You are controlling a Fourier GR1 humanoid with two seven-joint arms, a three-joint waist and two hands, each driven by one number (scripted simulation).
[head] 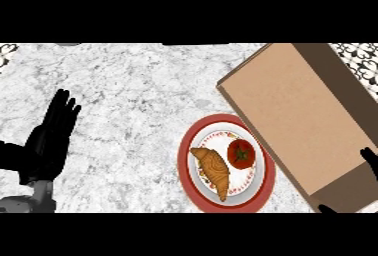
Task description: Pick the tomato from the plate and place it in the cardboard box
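A red tomato (241, 153) with a green stem lies on the right side of a red-rimmed white plate (187, 155). A large open cardboard box (295, 107) stands at the right, its near left wall over the plate's right rim. My left hand (46, 142) rests open at the far left, fingers pointing up, well away from the plate. Only a small part of my right hand (369, 159) shows at the right edge, over the box's near right corner.
A golden croissant (212, 171) lies on the plate just left of the tomato. The grey-white marble counter (140, 90) stretches between my left hand and the plate. Patterned tiles (362, 57) show at the upper right corner.
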